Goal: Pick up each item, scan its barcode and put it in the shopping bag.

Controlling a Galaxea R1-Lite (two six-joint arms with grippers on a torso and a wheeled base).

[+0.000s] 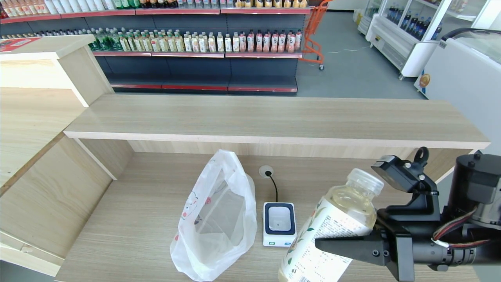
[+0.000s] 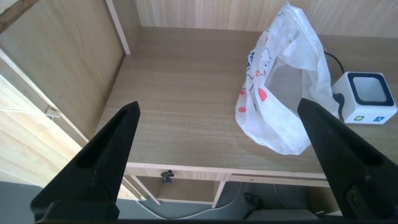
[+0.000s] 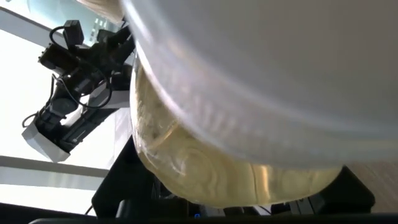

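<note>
1. Nearest, the right gripper (image 1: 332, 241) has its fingers (image 1: 352, 248) clamped on a bottle (image 1: 336, 219) of pale drink, gripping the labelled body below the shoulder. The bottle is held off the tabletop (image 1: 129, 219), tilted, with its clear cap (image 1: 366, 181) pointing up and away. In the right wrist view the bottle (image 3: 205, 168) sits close against the camera.
2. So the pick-up looks done, and the scan is the step in hand. The bottle hangs near the scanner (image 1: 279, 223), to its right and nearer the robot, not yet over the window.
3. The left gripper (image 2: 214, 168) hovers above the tabletop's near edge, left of the bag (image 2: 283, 87). Its fingers (image 2: 93, 168) are wide apart with nothing between them.
4. The scanner lies flat with its window facing up. Its cable (image 1: 274, 186) runs back to a hole in the tabletop.
5. Just left of the scanner stands the bag (image 1: 215, 219), thin white plastic, upright and slack. I cannot tell whether it touches the scanner, nor how wide its mouth gapes.
6. The next move calls for carrying the bottle left over the window and turning it so the barcode faces down. Printed label shows on the upper side, and the code itself sits near the bottle's lower end.
7. After that comes the bag. Its limp sides may need the free left gripper to hold the mouth open.
</note>
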